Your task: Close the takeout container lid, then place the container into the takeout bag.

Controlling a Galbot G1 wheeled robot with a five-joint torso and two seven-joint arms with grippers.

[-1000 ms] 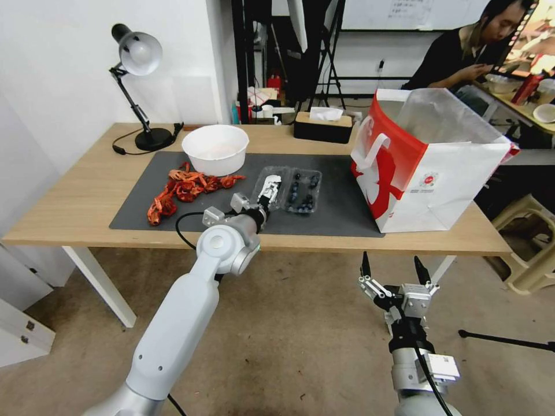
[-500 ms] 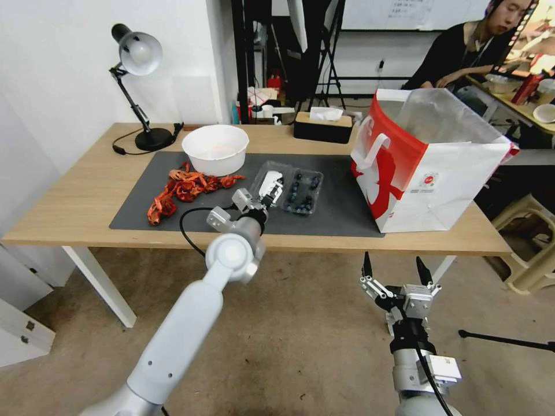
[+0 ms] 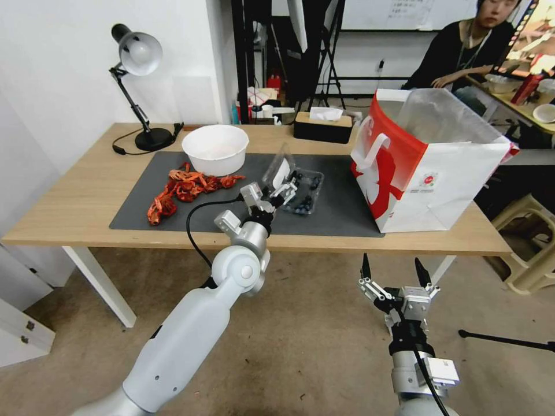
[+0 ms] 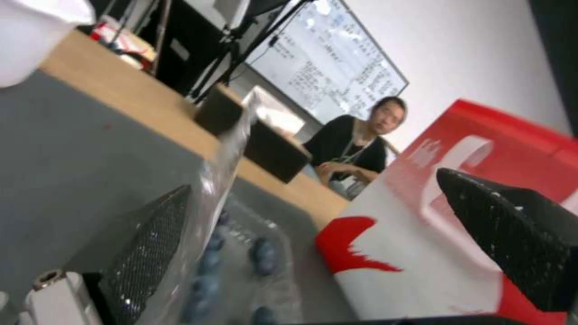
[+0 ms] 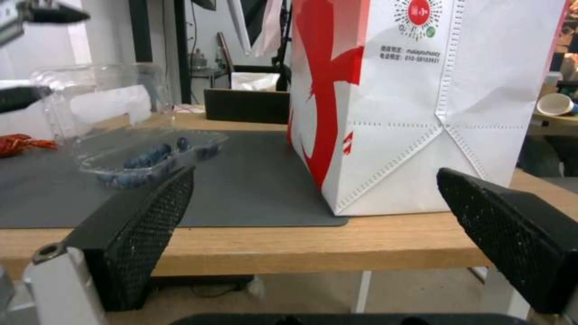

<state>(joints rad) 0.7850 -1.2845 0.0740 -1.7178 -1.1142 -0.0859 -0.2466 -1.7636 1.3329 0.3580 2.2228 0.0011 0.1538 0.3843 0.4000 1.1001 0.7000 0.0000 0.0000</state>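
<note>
On the counter (image 3: 87, 190) lies a mat (image 3: 335, 214), and the takeout container (image 3: 303, 193) sits on it near the middle, with the lid (image 3: 279, 167) raised on its left side. The left claw (image 3: 283, 192) is at the lid's near edge, fingers spread. Left of the container lies a bowl (image 3: 215, 149), farther back. The takeout bag (image 3: 433, 167) stands to the container's right, apart from it. The right claw (image 3: 393, 271) hangs in front of the counter's front edge, before the bag, fingers spread.

Takeout bag (image 5: 421, 104) top cropped in right wrist view; lid (image 4: 226, 180) blurred in left wrist view, label unreadable.
</note>
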